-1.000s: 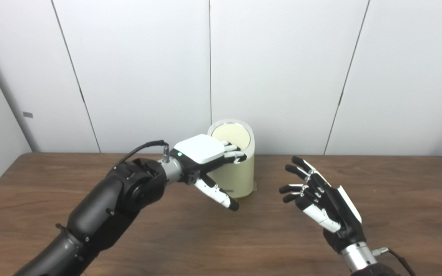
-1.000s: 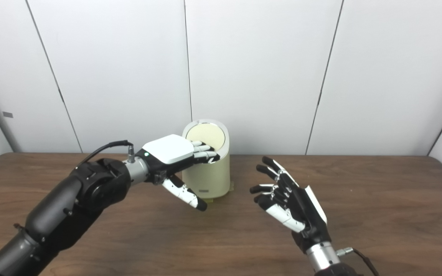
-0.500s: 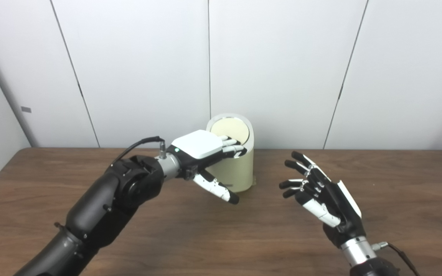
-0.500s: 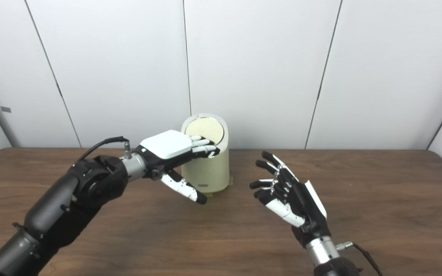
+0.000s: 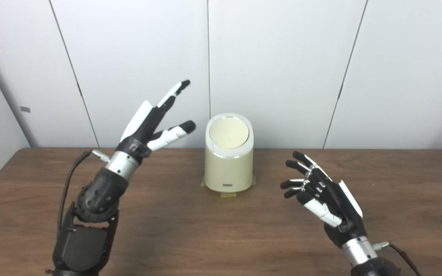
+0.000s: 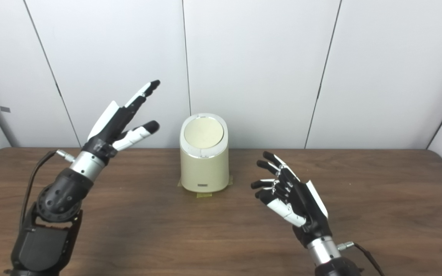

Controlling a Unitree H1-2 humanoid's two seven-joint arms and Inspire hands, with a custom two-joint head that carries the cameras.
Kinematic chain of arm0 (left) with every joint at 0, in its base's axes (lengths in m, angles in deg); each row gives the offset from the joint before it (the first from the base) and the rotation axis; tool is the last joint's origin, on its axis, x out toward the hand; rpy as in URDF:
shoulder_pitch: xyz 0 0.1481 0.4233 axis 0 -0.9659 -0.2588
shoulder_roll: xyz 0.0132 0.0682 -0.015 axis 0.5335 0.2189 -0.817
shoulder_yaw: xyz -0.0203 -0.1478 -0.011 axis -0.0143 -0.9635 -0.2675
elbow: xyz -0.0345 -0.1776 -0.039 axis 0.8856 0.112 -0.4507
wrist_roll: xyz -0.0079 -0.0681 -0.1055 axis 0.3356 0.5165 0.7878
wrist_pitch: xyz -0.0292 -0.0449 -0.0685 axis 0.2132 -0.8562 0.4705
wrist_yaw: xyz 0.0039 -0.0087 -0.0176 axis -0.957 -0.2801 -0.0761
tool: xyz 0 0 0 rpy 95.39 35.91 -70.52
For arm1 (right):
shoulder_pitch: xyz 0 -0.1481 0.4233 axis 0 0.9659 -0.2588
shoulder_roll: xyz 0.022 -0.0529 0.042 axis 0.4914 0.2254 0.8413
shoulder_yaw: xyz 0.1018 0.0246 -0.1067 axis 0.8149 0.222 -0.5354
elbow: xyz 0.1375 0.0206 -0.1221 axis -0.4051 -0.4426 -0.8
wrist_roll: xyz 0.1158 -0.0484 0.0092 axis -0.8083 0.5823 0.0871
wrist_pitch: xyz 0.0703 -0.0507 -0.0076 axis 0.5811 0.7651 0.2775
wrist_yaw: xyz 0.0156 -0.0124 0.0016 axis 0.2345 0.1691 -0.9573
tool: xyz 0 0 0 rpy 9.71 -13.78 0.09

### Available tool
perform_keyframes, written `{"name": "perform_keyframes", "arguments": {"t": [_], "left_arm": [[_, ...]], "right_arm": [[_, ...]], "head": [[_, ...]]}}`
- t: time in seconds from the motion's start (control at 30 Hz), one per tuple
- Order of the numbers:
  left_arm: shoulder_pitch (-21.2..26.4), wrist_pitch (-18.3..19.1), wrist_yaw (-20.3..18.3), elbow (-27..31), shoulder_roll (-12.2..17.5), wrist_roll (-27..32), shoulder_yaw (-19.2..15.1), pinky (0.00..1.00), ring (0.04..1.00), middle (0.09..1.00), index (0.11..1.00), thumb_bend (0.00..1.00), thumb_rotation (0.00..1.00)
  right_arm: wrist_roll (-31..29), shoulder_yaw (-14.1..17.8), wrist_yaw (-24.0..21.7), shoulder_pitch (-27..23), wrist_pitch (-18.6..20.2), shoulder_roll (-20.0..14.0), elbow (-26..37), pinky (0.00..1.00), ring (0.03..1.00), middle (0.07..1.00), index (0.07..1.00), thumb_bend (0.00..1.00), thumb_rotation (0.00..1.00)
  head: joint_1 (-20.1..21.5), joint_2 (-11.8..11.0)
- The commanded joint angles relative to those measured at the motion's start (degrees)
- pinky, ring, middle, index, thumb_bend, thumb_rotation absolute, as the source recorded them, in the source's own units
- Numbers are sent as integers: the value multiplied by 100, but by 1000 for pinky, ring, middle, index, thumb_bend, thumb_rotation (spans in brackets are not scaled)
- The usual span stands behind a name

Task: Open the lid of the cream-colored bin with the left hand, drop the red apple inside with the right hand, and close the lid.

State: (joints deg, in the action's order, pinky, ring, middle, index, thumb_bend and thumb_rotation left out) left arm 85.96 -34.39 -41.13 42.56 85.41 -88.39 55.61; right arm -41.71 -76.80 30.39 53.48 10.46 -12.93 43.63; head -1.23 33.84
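Lid (image 5: 228,133) seen closed on the cream bin (image 5: 229,172), mid-tabletop (image 5: 167,230) — no apple visible. Left robot hand (image 5: 150,122) and right robot hand (image 5: 322,195) both open, empty — retreat should be kept clear of the bin.

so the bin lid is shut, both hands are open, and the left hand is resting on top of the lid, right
Not quite. The left hand is not on the lid: it is raised in the air to the left of the cream-colored bin, clear of it, as the left eye view shows. The rest holds: the lid is shut, and both the left hand and the right hand are open.
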Motion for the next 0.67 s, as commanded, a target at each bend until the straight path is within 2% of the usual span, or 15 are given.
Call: {"name": "perform_keyframes", "arguments": {"t": [0.0,0.1,0.3,0.47,0.63], "left_arm": [[-188,70,112,206,-185,534,-94,1000,1000,1000,1000,959,859],[-582,214,101,258,-284,933,-166,1000,1000,1000,1000,942,849],[-1261,442,161,371,-403,1310,-166,1000,1000,1000,1000,905,880],[-1549,316,182,293,-507,1535,-135,1000,1000,1000,1000,853,880],[-1705,284,215,215,-540,1545,-94,1000,1000,1000,1000,912,839]], "right_arm": [[-30,47,-5,-202,-164,-57,109,537,636,849,889,760,615],[-78,67,-30,-196,-179,-70,86,542,640,848,891,758,620],[-151,91,-90,-202,-278,-93,-6,537,638,847,893,748,617],[-105,120,-69,-202,-291,-104,-46,531,639,843,891,755,628],[-71,176,18,-203,-409,-37,-116,530,652,854,891,793,632]], "head": [[-4,6],[-15,8],[-15,2],[-20,-8],[-11,-13]]}}
